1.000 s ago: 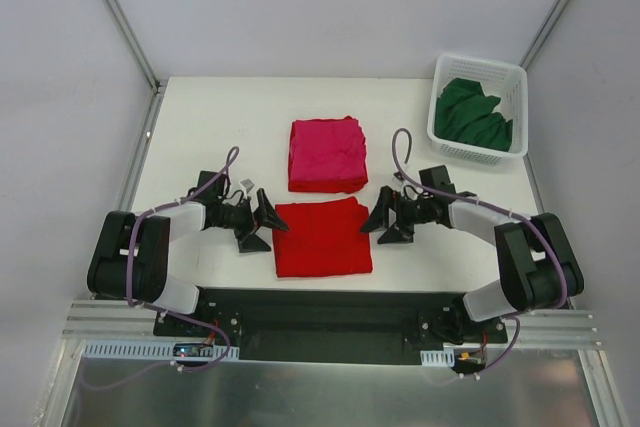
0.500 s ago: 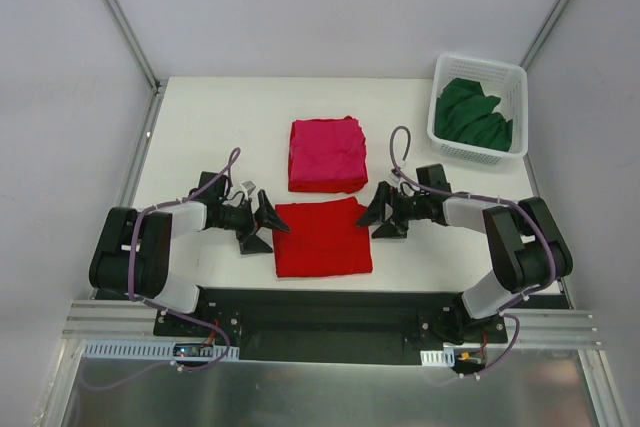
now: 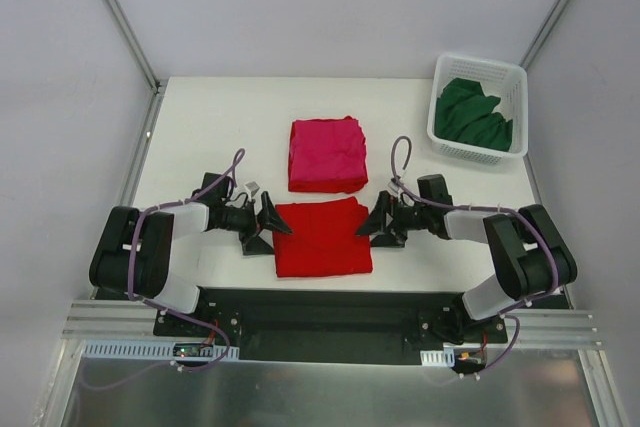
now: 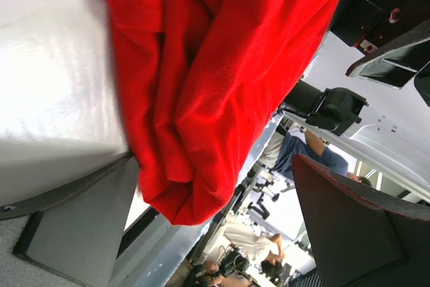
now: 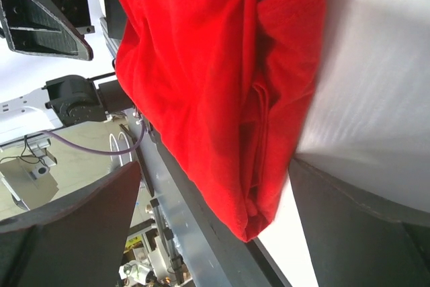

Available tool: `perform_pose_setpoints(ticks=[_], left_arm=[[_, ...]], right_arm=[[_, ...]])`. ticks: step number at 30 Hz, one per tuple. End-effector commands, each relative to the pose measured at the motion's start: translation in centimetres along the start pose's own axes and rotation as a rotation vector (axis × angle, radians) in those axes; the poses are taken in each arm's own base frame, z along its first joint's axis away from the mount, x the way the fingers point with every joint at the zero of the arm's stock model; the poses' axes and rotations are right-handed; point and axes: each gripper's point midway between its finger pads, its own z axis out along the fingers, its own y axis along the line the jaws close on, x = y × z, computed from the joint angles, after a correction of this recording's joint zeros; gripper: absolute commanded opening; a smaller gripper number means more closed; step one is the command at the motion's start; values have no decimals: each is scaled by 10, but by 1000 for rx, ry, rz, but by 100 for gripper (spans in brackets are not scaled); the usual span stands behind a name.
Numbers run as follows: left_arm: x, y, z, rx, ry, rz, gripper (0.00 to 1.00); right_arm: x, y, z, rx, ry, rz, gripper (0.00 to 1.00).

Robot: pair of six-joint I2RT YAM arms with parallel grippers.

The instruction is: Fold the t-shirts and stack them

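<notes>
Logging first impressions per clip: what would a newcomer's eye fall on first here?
The folded red t-shirt, front and centre, with the left gripper and right gripper open at its sides. Behind it lies a folded magenta t-shirt, and a dark green t-shirt sits bunched in the white basket at the far right corner.

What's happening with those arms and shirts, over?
Left gripper and right gripper open, flanking folded red shirt. Pink shirt folded beyond; green shirt in basket. Nothing blocking.

near shirt [image 3: 322, 237] before far shirt [image 3: 327, 154], basket [image 3: 470, 152] right
</notes>
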Motion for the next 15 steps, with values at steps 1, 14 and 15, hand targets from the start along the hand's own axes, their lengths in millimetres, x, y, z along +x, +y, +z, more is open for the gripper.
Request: perform_pose_setpoints(ticks=[1,14,15], left_arm=[[4,8,8,-30,13,18,99],[5,10,9,-35,16,18,91],[5,10,9,-36,15,20,88]], right_arm=[[4,-2,7,10,-10,-32,96],[3,-6,13,34,-20,-39,97],[2,-8,13,48,-30,-42,97]])
